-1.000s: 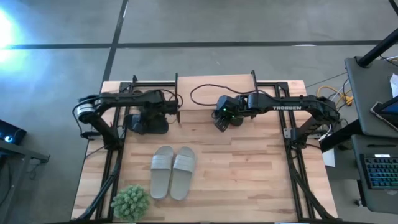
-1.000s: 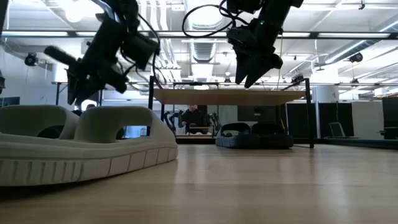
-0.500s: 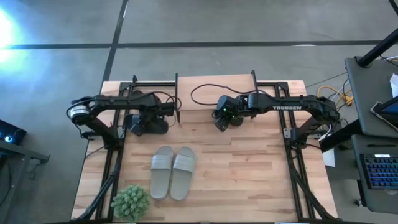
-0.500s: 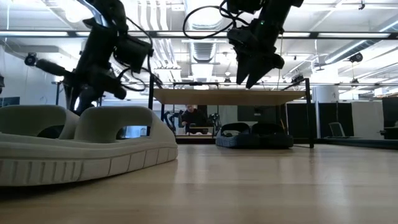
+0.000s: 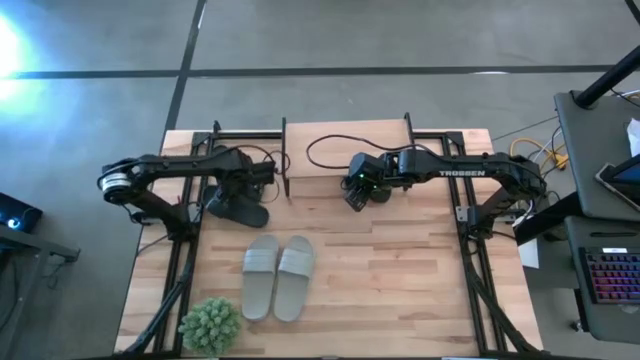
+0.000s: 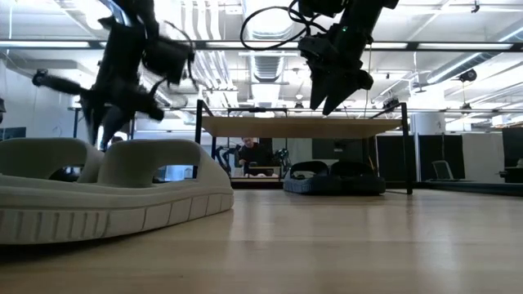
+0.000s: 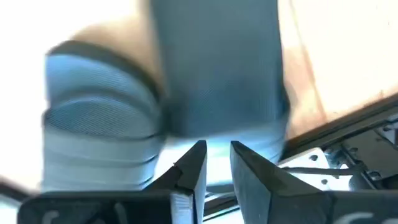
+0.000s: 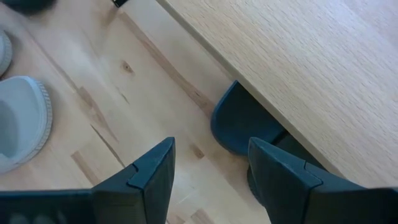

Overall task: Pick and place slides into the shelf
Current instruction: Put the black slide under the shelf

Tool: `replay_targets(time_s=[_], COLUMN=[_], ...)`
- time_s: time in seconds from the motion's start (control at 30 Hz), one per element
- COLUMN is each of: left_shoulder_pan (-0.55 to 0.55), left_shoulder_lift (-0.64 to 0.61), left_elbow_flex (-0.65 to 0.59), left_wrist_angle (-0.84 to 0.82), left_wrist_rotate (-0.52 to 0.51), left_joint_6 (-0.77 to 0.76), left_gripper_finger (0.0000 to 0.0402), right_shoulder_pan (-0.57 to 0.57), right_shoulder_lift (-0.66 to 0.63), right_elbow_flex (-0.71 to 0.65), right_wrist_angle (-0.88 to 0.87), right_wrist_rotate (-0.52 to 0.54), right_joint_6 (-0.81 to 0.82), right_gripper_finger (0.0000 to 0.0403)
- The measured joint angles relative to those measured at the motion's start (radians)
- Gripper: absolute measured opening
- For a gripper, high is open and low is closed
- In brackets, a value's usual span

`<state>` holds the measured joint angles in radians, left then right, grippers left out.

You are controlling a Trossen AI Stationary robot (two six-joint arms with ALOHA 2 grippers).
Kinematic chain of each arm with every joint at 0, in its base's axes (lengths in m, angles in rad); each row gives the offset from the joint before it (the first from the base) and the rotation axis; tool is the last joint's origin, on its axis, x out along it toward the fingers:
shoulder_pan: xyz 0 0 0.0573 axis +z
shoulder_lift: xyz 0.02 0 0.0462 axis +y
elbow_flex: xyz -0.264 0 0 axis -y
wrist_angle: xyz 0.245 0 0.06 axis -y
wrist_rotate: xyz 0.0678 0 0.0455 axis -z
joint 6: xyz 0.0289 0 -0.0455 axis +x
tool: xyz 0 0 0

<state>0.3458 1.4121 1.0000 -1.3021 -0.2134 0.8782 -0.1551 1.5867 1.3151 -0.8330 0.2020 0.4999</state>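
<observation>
- Desk (image 5: 400, 260) of pale wood: the left gripper (image 7: 216, 149) is low over a black slide (image 5: 238, 208) left of the shelf (image 5: 380, 135). I cannot tell whether its fingers hold it, and a thin pinch could drop it.
- The right gripper (image 8: 211, 144), fingers spread and empty, hovers at the shelf's front edge and might knock the plank.
- The grey pair (image 5: 277, 277) waits mid-desk.

a robotics lab or open industrial workspace. the low view looks across the wooden table (image 5: 400, 260) into a large hall with exposed ceiling ducts (image 6: 265, 61), strip lights (image 6: 458, 45) and dark partitions (image 6: 445, 159) far off. from above, grey concrete floor (image 5: 380, 35) surrounds the table, with a keyboard (image 5: 612, 275) and loose cables (image 5: 535, 150) on the right.
</observation>
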Motion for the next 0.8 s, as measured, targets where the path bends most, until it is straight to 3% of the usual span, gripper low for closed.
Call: replay_targets(time_s=[0.17, 0.3, 0.53, 0.6, 0.7, 0.8], left_shoulder_pan=[0.01, 0.008, 0.0, 0.0, 0.0, -0.002], left_shoulder_lift=[-0.039, -0.039, -0.033, -0.027, -0.001, 0.008], left_elbow_flex=[0.028, 0.011, -0.026, -0.033, -0.034, -0.028], left_wrist_angle=[0.003, 0.01, 0.015, 0.016, -0.011, -0.099], left_wrist_rotate=[0.066, 0.198, 0.196, 0.118, -0.081, -0.121], left_joint_6=[0.036, 0.042, -0.012, -0.156, -0.558, -0.938], left_gripper_finger=[0.0056, 0.0056, 0.0056, 0.0056, 0.0056, 0.0056], right_shoulder_pan=[0.0, 0.0, 0.0, 0.0, 0.0, 0.0], right_shoulder_lift=[0.0, 0.0, 0.0, 0.0, 0.0, -0.001], right_elbow_flex=[-0.001, -0.001, -0.002, -0.002, -0.002, -0.003], right_wrist_angle=[0.003, 0.003, 0.003, 0.003, 0.002, 0.001], right_wrist_rotate=[0.001, 0.006, 0.008, 0.008, 0.014, 0.042], right_joint_6=[-0.003, -0.003, -0.007, -0.007, 0.005, 0.02], right_gripper_finger=[0.0196, 0.0196, 0.0196, 0.0196, 0.0196, 0.0196])
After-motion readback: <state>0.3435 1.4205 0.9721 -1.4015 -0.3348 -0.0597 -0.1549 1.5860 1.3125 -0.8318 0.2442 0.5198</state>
